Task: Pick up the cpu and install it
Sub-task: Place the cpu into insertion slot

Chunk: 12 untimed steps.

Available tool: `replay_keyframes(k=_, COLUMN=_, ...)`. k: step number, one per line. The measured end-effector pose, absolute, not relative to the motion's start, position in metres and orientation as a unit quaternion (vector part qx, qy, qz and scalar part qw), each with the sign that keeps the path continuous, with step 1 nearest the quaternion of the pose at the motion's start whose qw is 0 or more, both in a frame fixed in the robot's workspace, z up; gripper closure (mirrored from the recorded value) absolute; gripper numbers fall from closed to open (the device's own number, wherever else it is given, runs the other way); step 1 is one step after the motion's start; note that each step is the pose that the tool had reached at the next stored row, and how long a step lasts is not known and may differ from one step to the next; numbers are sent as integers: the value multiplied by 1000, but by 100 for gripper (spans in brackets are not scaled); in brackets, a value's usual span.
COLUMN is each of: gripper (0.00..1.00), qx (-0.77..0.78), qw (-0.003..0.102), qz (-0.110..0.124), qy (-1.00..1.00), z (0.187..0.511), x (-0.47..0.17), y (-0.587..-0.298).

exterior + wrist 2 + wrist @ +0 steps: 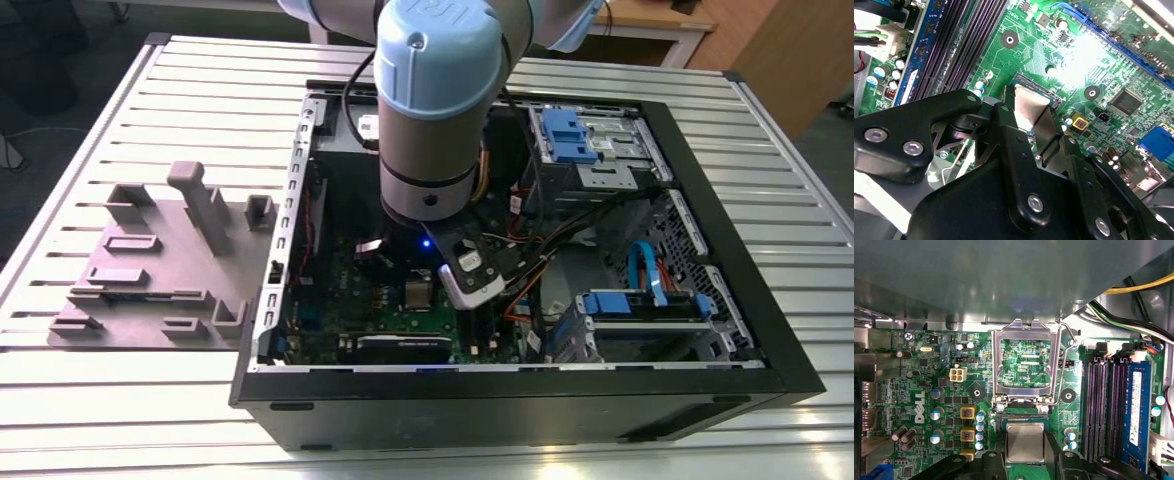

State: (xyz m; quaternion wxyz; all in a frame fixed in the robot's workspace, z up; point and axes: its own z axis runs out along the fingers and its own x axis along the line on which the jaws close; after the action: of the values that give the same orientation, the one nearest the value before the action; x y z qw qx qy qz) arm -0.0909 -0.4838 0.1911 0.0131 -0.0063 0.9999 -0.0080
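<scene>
In the exterior view we see the arm (pixel 427 110) with its lower end inside the open computer case (pixel 747 370). The case lies on the slatted bench (pixel 120 400), with a grey tray (pixel 160 270) on the exterior view's left, and the arm's end hangs over the green motherboard (pixel 380 315). In the second wrist view the tool (pixel 1030 120) has its black fingers (pixel 1009 135) part open around the cpu (pixel 1029 105), a silvery plate low over the board near the long memory slots (pixel 969 45). The first wrist view adds what the tool's body covers there: the socket frame (pixel 1024 360) stands open with its lever (pixel 1068 360) free. The cpu sits square between the fingers over the socket (pixel 1021 412), just beside that frame. We judge the chip is at or very close to its seat, though we cannot tell whether it rests fully down. The danger from here is a slight tilt or offset. That would leave a corner riding the socket edge, and any press would bend the contacts. A sideways drag by the fingers could also shift it or catch the raised frame.
</scene>
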Motion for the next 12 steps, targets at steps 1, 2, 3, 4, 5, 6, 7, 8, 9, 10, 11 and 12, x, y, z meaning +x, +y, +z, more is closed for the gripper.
replay_keyframes(k=1, gripper=59, qx=-6, qw=13, qz=-8, qy=1000, z=191, x=-91, y=-484)
replay_keyframes(k=2, gripper=59, qx=-6, qw=13, qz=-8, qy=1000, z=191, x=-91, y=-484)
replay_keyframes(k=3, gripper=59, qx=-6, qw=13, qz=-8, qy=1000, z=191, x=-91, y=-484)
replay_keyframes(k=4, gripper=59, qx=-6, qw=13, qz=-8, qy=1000, z=191, x=-91, y=-484)
replay_keyframes(k=5, gripper=60, qx=-6, qw=13, qz=-8, qy=1000, z=191, x=-91, y=-484)
replay_keyframes(k=6, gripper=61, qx=-6, qw=13, qz=-8, qy=1000, z=191, x=-91, y=-484)
replay_keyframes(k=7, gripper=61, qx=-6, qw=13, qz=-8, qy=1000, z=191, x=-91, y=-484)
replay_keyframes(k=8, gripper=61, qx=-6, qw=13, qz=-8, qy=1000, z=191, x=-91, y=-484)
replay_keyframes(k=9, gripper=61, qx=-6, qw=13, qz=-8, qy=1000, z=191, x=-91, y=-484)
replay_keyframes(k=10, gripper=61, qx=-6, qw=13, qz=-8, qy=1000, z=191, x=-91, y=-484)
replay_keyframes(k=11, gripper=61, qx=-6, qw=13, qz=-8, qy=1000, z=191, x=-91, y=-484)
replay_keyframes(k=12, gripper=61, qx=-6, qw=13, qz=-8, qy=1000, z=191, x=-91, y=-484)
